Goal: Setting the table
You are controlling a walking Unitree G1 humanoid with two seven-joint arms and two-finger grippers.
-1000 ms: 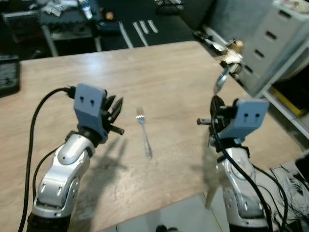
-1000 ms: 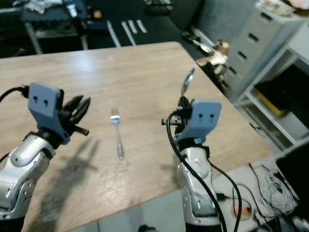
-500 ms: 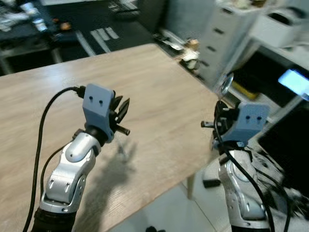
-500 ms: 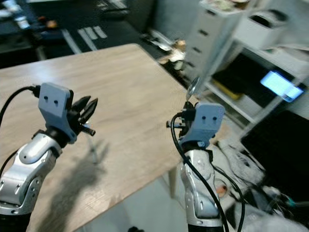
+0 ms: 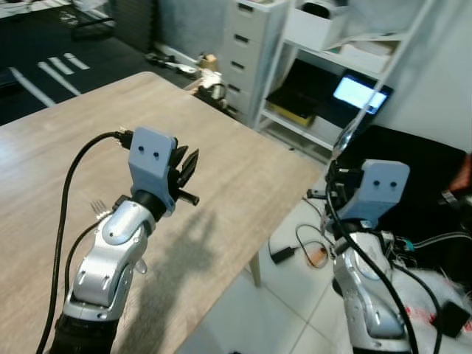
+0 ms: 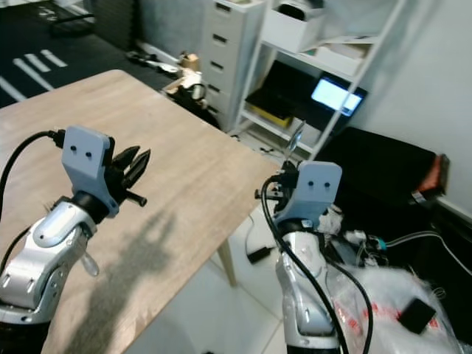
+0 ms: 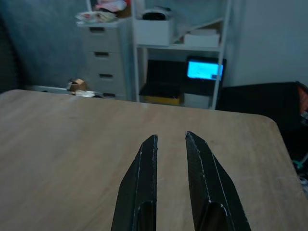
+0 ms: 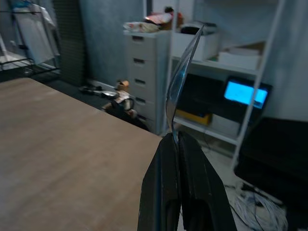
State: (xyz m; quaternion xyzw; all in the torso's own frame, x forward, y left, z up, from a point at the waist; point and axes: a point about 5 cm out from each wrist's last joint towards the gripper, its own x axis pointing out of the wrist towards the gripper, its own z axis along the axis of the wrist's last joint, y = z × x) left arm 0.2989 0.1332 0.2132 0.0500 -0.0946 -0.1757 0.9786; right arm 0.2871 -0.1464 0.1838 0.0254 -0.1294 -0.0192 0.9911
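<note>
Beyond surface [image 5: 243, 158] corner, right gripper [image 8: 177, 144] clamps spoon [image 8: 182, 77] upright, off wood. Left gripper [image 7: 171, 144] slightly parted, empty, over surface. Fork [image 5: 98, 208] lies placed beside left arm. Spoon not yet laid; setting likely half done.
</note>
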